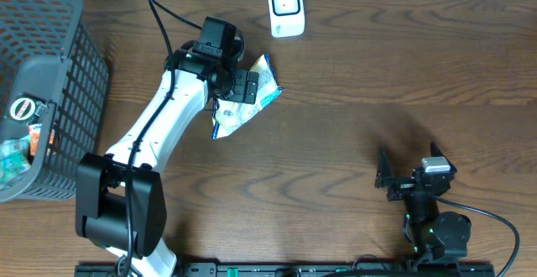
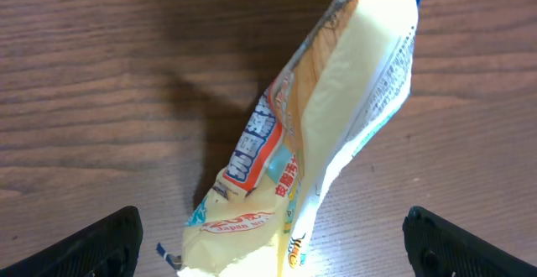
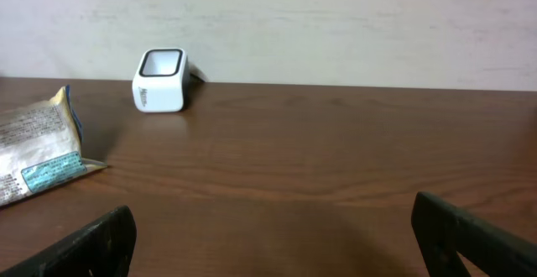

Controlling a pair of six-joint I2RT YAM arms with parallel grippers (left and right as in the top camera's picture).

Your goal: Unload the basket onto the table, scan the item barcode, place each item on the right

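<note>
A dark wooden table [image 1: 352, 101] is seen from above. At the far left edge a dark mesh basket [image 1: 75, 50] is placed, and several packaged goods are held inside it, too small to be named. Just right of the basket, the white left arm [image 1: 159, 122] is stretched diagonally from the near edge toward the middle of the table. At its end the left gripper [image 1: 239, 86] is positioned over a snack packet [image 1: 256, 109], which is laid flat on the wood, slightly left of centre. In the left wrist view its black fingertips [image 2: 92, 243] are seen at the two lower corners, spread wide apart. The packet is seen lying between them, pale yellow with blue and orange printing. Nothing is gripped, and no fingertip is seen touching the wrapper. Whether a barcode is facing up cannot be told. Further right, at the far edge of the table, a small white barcode scanner [image 1: 286, 8] is stood, well apart from the packet. At the lower right the right gripper [image 1: 388, 179] is held close to the near edge, well apart from both packet and scanner. In the right wrist view its jaws are spread wide with nothing between them, and packet and scanner are seen beyond, before a pale wall [image 3: 336, 25]
</note>
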